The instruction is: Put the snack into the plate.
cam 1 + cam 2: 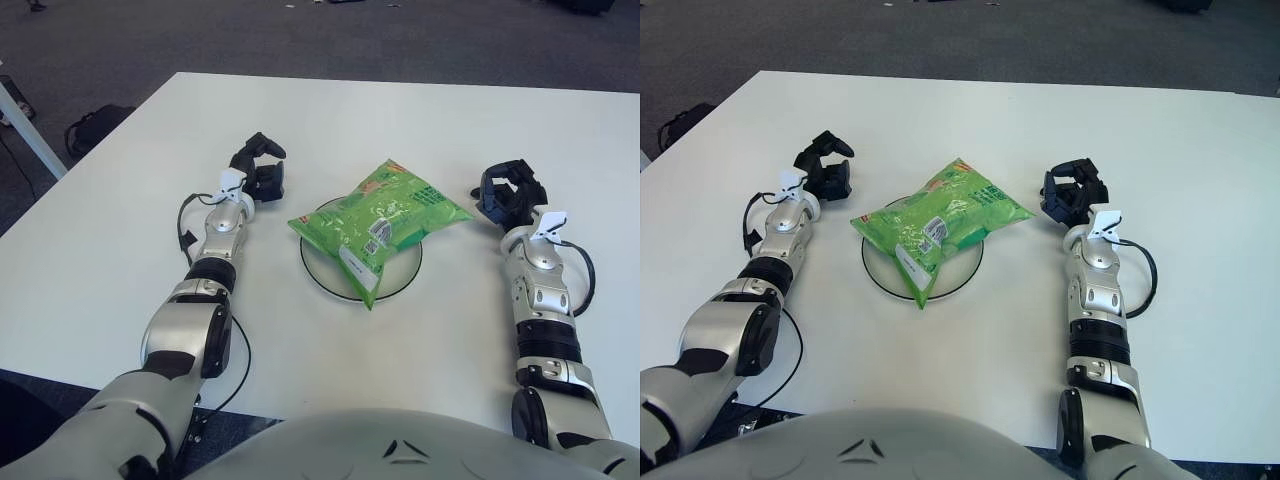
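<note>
The snack (383, 224), a green bag, lies across the plate (330, 283) at the centre of the white table (120, 200). Its long axis runs diagonally, from the near-left corner to the far-right corner. Both ends overhang the plate rim; the middle of the bag covers most of the plate.

I judge the placement step complete as things lie: the bag is supported by the plate and neither hand touches it.

The right hand (508, 194) is just beside the bag's far-right corner, apart from it, with a narrow strip of bare table between. Its fingers are loosely curled and hold nothing. This is the nearer hand to the bag.

The left hand (259, 170) shows left of the plate and slightly farther away, apart from the bag's left edge. Its fingers are curled and hold nothing.

If I must correct the bag's seating, I use the right hand, pushing the far-right corner toward the near left along the long axis. Otherwise I draw both arms clear.
</note>
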`<state>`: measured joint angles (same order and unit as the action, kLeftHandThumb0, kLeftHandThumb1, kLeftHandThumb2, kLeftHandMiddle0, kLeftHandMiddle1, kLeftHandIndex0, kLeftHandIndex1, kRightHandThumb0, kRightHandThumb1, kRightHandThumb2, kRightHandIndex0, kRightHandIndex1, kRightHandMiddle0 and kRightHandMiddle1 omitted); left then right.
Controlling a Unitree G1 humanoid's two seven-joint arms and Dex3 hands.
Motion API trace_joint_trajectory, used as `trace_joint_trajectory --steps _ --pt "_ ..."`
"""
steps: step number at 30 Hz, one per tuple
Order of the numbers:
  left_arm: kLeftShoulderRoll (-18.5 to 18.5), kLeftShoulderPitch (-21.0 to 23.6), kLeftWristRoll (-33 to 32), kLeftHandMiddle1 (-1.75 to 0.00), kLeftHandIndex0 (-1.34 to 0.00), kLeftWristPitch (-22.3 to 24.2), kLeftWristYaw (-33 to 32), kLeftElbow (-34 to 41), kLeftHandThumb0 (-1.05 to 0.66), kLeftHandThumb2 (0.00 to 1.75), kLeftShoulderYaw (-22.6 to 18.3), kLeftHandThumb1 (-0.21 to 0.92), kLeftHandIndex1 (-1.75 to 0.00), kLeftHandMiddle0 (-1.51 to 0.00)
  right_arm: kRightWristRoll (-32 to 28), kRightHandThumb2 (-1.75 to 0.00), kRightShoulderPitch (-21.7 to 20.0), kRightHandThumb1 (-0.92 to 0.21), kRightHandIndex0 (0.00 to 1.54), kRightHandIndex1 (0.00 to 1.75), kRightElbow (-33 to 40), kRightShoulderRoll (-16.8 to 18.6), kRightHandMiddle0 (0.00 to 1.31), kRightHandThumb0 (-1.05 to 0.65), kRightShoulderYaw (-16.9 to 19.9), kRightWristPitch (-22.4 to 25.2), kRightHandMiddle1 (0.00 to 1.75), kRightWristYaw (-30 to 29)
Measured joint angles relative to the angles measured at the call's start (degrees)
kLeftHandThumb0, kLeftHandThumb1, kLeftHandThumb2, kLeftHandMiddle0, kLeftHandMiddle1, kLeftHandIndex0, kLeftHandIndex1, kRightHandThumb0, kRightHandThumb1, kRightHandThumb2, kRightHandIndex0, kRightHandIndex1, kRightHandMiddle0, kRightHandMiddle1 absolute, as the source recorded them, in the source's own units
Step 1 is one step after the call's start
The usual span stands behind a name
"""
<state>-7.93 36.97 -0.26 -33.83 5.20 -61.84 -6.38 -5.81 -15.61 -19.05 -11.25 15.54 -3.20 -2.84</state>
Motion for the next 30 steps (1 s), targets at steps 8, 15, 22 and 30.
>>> trace_joint_trajectory --steps 8,15,22,30 --pt "0.09 -0.44 -0.21 -1.75 -0.53 1.13 0.37 0.84 -0.44 1.18 -0.02 0.42 -1.75 -1.25 -0.04 -1.04 -1.27 -0.47 0.58 1.43 -3.58 -0.18 0.41 -0.01 0.36 -2.27 1.75 0.09" --pt "0.24 -0.61 -0.76 -1.75 -0.52 2.13 0.93 1.3 -0.44 1.17 -0.11 0.43 -1.75 -1.25 0.06 -1.11 -2.07 -0.42 0.6 1.47 -6.46 -0.27 0.41 -0.01 0.2 -4.64 1.75 0.08" --pt "0.37 -1.01 -1.73 -1.75 -0.52 3.71 1.77 2.18 -0.44 1.17 -0.38 0.43 -1.75 -1.24 0.38 -1.17 -2.77 -0.4 0.57 1.57 -9.03 -0.49 0.41 -0.01 -0.35 -7.04 1.75 -0.12" --pt "0.73 -1.37 -3.11 -1.75 -0.52 4.5 2.87 3.14 -0.44 1.18 -0.74 0.43 -1.75 -1.25 0.78 -1.25 -3.0 -0.35 0.62 1.62 -10.68 -0.82 0.39 -0.01 -1.19 -9.41 1.75 -0.33"
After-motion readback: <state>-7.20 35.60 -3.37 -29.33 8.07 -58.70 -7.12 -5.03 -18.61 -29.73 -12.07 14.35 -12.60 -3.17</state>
